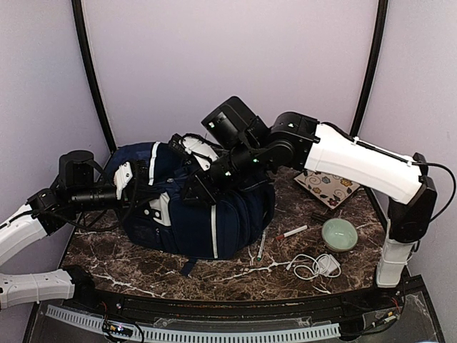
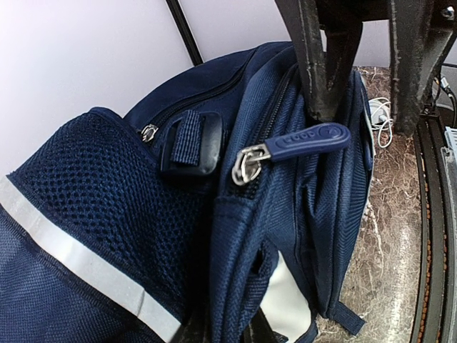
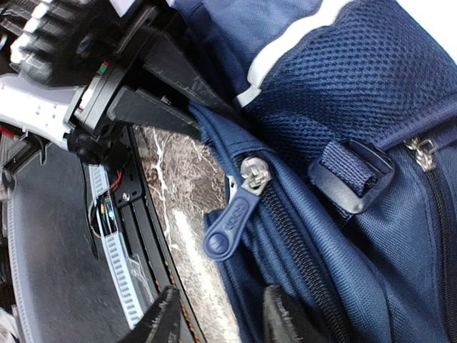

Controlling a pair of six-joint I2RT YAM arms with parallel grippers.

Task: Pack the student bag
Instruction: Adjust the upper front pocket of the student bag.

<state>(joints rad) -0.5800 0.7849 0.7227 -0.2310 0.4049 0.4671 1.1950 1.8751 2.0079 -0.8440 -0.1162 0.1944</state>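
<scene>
Bowl (image 1: 339, 234), marker (image 1: 291, 232) and cable (image 1: 310, 266) lie right of the student bag (image 1: 228, 214). Left gripper (image 1: 128, 184) pinches its edge; right gripper (image 3: 221, 304) gapes at the zipper pull (image 3: 228, 227).

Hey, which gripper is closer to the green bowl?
Right. The right gripper is over the middle of the bag, left of the bowl; the left gripper is at the bag's far left end.
</scene>
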